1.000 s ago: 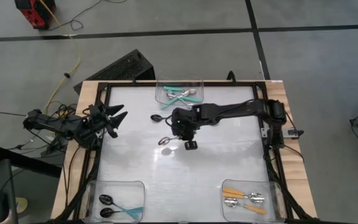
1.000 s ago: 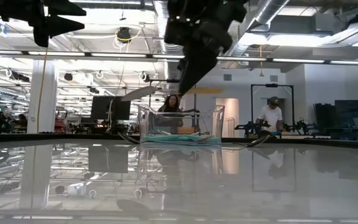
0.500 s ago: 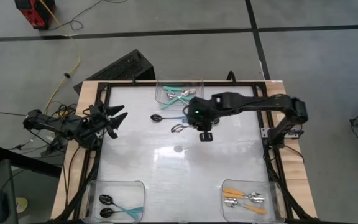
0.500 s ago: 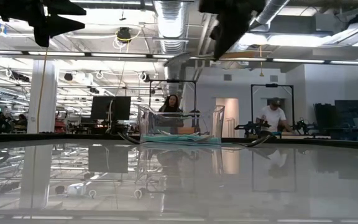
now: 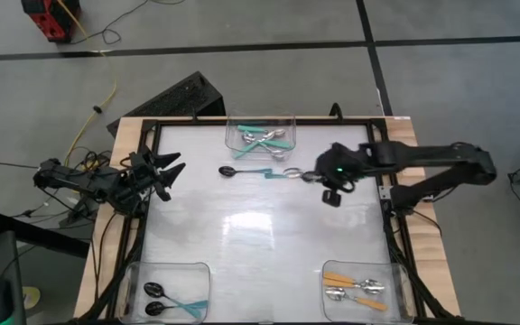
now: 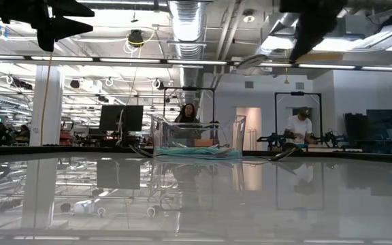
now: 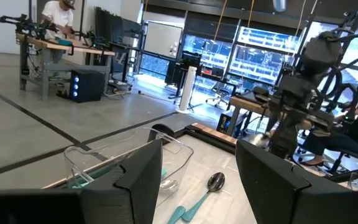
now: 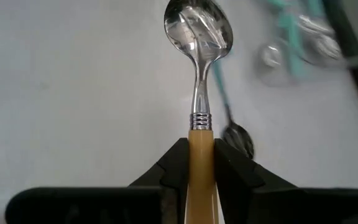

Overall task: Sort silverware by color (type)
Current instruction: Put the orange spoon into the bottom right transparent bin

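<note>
The right gripper's fingers [image 8: 229, 171] are clamping the orange handle of a silver-bowled spoon [image 8: 199, 93], with the spoon's long axis running straight out ahead of them, bowl leading. The white tabletop [image 5: 260, 244] is carrying three clear plastic bins, and the one that matters, judging by its contents, is the bin already holding orange-handled spoons [image 5: 361, 287] at the near right corner. The right gripper [image 5: 319, 175] is hanging above the far right part of the tabletop, just beside a black-bowled, teal-handled spoon [image 5: 246, 171] lying loose near the far bin of silver-bowled, teal-handled spoons [image 5: 262, 135]. The orange bin is lying well apart from the held spoon, toward the near edge on the same side, so the right arm is the nearer one. The left gripper [image 5: 163, 173] is waiting at the left edge, fingers parted and holding nothing. The near left bin of black-bowled spoons [image 5: 171, 298] is not concerned.
</note>
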Available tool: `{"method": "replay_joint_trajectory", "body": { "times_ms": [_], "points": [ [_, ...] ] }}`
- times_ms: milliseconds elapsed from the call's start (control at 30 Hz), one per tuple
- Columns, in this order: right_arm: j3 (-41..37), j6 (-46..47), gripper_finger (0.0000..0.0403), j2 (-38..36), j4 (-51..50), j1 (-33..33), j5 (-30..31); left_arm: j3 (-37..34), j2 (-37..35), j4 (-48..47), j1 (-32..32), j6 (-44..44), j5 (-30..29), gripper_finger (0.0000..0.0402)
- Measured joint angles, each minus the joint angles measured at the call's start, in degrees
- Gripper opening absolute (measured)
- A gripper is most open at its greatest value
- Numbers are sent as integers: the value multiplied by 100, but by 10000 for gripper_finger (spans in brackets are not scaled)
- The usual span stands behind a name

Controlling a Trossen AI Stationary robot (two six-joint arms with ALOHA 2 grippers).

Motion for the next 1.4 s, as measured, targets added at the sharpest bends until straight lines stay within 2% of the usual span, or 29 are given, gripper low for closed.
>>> {"method": "replay_joint_trajectory", "body": {
  "times_ms": [167,300,600,867,1133,1267,1400],
  "points": [
    [-433,931,85,-567,-135,525,481,0,0,1,2,0,0,190],
    [-439,1887,85,-737,-834,987,693,0,0,2,2,0,-2,190],
    [-439,4274,85,-812,-2144,2656,827,0,0,4,2,0,-5,190],
    [-439,6287,85,-789,-2058,4318,1072,0,-1,2,2,-2,-5,190],
    [-436,8320,85,-458,-1987,5764,1100,0,0,2,2,-1,-6,190],
    [-436,9036,85,-247,-1720,6295,1102,0,0,2,2,55,-7,190],
    [-436,9372,85,-10,-1352,6624,1102,0,0,6,2,56,-51,190]
  ]
}}
